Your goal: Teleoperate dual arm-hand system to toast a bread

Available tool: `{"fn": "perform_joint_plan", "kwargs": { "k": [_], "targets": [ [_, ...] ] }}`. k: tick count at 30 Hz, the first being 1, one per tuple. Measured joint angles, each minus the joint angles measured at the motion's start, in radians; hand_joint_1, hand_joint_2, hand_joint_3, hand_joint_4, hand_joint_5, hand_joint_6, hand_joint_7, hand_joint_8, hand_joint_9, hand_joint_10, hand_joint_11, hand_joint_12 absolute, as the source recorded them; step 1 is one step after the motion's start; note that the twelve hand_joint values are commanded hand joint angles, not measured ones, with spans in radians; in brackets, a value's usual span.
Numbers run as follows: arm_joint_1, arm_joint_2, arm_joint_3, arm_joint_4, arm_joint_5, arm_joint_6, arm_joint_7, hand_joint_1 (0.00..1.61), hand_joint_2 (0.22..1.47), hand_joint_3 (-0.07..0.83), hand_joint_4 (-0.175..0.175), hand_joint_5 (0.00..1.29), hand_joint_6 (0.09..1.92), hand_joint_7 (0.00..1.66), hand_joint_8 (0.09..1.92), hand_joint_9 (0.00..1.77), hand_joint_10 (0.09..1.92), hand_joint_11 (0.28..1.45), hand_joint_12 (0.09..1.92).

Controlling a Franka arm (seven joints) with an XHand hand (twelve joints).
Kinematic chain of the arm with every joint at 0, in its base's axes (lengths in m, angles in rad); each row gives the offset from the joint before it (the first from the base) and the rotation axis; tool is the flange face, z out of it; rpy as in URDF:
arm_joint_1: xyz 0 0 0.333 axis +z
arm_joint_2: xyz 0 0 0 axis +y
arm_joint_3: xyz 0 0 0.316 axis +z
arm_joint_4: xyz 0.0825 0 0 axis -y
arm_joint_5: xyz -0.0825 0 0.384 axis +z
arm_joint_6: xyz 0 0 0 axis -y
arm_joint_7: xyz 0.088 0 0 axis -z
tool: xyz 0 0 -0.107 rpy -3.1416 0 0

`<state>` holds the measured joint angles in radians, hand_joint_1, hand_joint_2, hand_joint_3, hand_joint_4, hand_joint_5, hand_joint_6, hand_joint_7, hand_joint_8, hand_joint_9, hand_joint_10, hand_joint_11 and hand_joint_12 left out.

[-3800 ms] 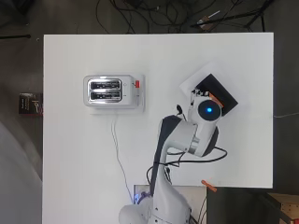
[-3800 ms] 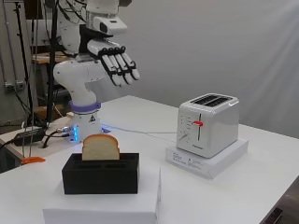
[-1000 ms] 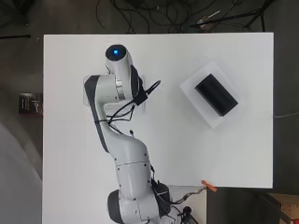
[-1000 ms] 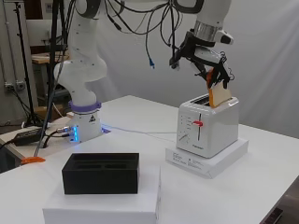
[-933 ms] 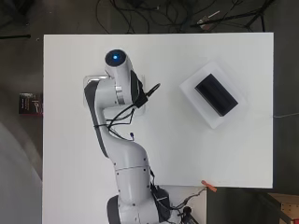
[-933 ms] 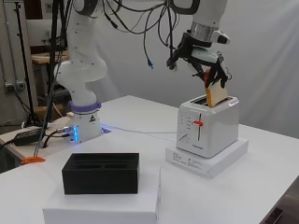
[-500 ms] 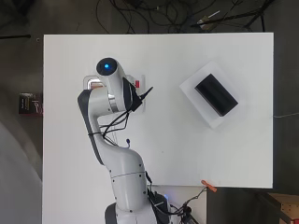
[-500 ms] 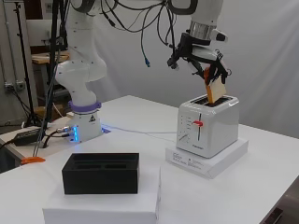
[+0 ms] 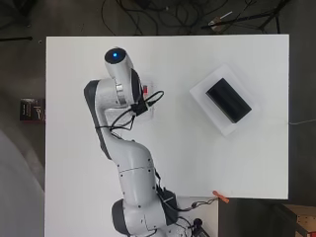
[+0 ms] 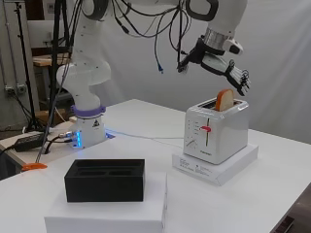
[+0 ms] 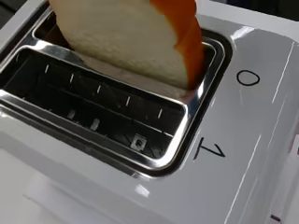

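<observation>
bread [image 10: 224, 100] sits part way down in one slot of the toaster [image 10: 215, 128], upper half above the toaster's top, leaning a little instead of standing straight. wrist view: slice [image 11: 135, 39] rests against the slot's metal rim, orange crust edge toward the toaster's outer end; the second slot beside it is bare, wire guides visible.

hand [image 10: 224, 66] hovers just above the toaster, over the bread and not touching it. fingers [image 10: 238, 77] spread and nearly straight, pointing down past the toaster's far end. holds nothing.

red lever [image 10: 206, 129] on the toaster's front face sits high in its track. judgement: slice is placed but not lowered, toasting not started.

toaster stands on a flat white base [image 10: 216, 164]. black holder [image 10: 105, 179] on its white box [image 10: 107, 211] is well apart from the toaster, toward the camera in the side view. overhead view: arm covers the toaster almost wholly.

risks, as judged from here:
- lean of the slice: pressing the lever with the bread tilted on the rim may jam it against the guides.
- straight fingers coming down on the crust may crush or tip the slice out of the slot.
- lever is small, on the toaster's front; a sideways push could shift the toaster on its base.
- the power cord cannot be traced to a socket.
</observation>
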<state>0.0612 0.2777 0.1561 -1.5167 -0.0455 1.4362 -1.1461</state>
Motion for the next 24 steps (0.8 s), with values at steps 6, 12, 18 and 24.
{"fn": "perform_joint_plan", "kwargs": {
  "k": [6, 12, 18, 24],
  "targets": [
    [-0.020, -0.046, -0.083, -0.103, 0.067, 0.108, 0.085, 0.00, 1.04, 0.015, 0.004, 0.23, 0.09, 0.25, 0.09, 0.31, 0.09, 0.37, 0.09],
    [-0.063, -0.063, -0.277, -0.145, 0.099, 0.182, 0.135, 0.00, 1.06, 0.011, 0.004, 0.27, 0.09, 0.26, 0.09, 0.29, 0.09, 0.37, 0.09],
    [-0.074, -0.062, -0.322, -0.183, 0.097, 0.213, 0.139, 0.00, 1.03, -0.006, 0.003, 0.29, 0.09, 0.25, 0.09, 0.28, 0.09, 0.37, 0.09],
    [-0.074, -0.101, -0.284, -0.321, 0.080, 0.341, 0.116, 0.00, 1.07, 0.002, -0.088, 0.33, 0.09, 0.99, 1.43, 1.20, 1.55, 0.78, 1.51]
  ]
}}
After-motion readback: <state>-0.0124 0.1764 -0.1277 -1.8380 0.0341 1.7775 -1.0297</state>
